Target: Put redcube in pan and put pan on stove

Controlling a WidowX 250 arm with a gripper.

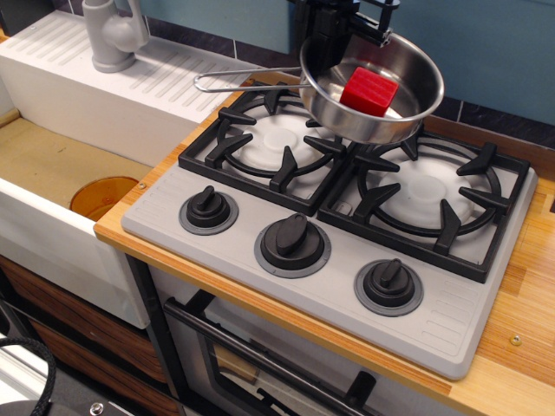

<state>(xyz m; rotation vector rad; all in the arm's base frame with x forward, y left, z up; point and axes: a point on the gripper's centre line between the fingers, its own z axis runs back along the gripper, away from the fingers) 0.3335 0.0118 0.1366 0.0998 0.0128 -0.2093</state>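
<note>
The shiny steel pan hangs tilted in the air over the back of the grey stove, above the gap between the left grate and the right grate. Its wire handle points left. The redcube lies inside the pan. My black gripper comes down from the top edge and is shut on the pan's far left rim. Its fingertips are partly hidden behind the pan wall.
Three black knobs line the stove's front. A white sink with an orange drain and a grey faucet lies to the left. The wooden counter runs on the right. An oven door sits below.
</note>
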